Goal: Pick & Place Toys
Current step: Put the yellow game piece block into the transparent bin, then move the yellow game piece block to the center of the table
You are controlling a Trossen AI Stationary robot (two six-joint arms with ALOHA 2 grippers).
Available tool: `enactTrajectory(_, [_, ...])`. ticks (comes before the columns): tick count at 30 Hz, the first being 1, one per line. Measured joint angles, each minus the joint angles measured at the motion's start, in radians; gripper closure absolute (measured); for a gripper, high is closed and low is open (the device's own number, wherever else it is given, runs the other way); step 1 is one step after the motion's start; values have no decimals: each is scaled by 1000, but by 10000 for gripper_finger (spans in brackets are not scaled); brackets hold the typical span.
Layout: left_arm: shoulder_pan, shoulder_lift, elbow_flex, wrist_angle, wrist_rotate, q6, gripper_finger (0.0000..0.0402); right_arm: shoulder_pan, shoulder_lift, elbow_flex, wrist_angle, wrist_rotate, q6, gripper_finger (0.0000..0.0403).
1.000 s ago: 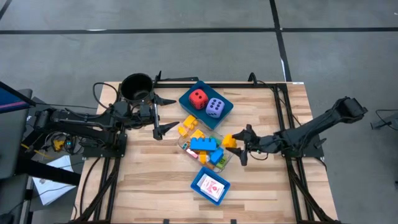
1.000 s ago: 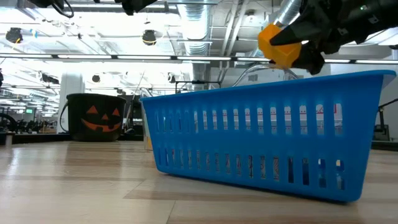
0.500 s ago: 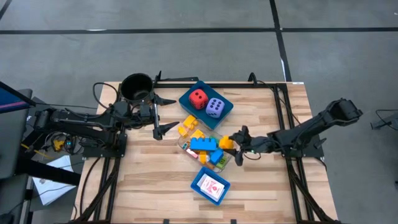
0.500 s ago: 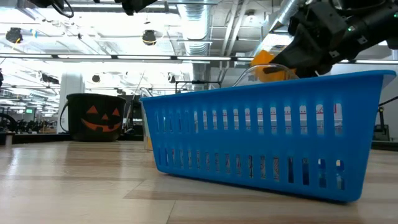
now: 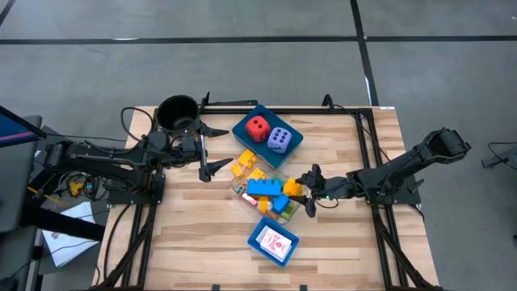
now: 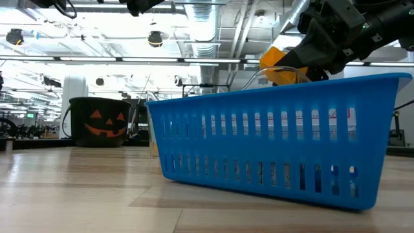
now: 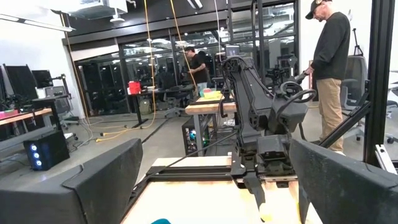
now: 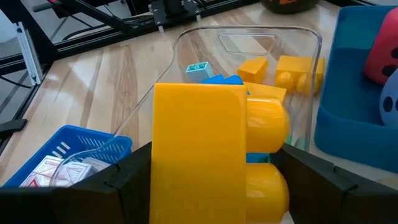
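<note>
Your right pincer [image 5: 308,187] grips the yellow brick [image 8: 214,149], holding it over the clear bin [image 8: 249,43] so it drops among sorted bricks; your left pincer [image 5: 212,149] waits, spread wide.

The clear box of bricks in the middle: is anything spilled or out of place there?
Two yellow bricks lie outside it, on the table. The clear box sits askew to the table edges, bricks heaped inside. One yellow brick is above it, held in the right gripper jaws.

Yellow brick [image 8: 211,155] held above piled bricks [image 5: 262,187]; dice [image 5: 268,134] and, seemingly, cards [image 5: 275,241] sit trayed.
</note>
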Motion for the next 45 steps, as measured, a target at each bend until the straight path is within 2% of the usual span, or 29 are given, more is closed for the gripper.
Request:
enactTrajectory(9, [0, 0, 0, 0, 0, 0, 2, 0, 0, 0, 0, 0, -3, 123])
enactTrajectory(19, [0, 0, 0, 0, 0, 0, 2, 0, 0, 0, 1, 1, -3, 43])
enactTrajectory(26, [0, 0, 0, -14, 0, 0, 2, 0, -3, 0, 11, 3, -27, 32])
enactTrajectory(34, [0, 0, 0, -4, -120, -16, 2, 0, -3, 0, 11, 3, -27, 34])
enactTrajectory(40, [0, 0, 0, -16, -155, -78, 2, 0, -3, 0, 11, 2, -27, 35])
enactTrajectory(43, [1, -1, 0, -81, -250, -76, 2, 0, -3, 0, 11, 0, -26, 35])
enactTrajectory(45, [2, -1, 0, -165, -259, -36, 3, 7, -3, 0, 11, -1, -26, 35])
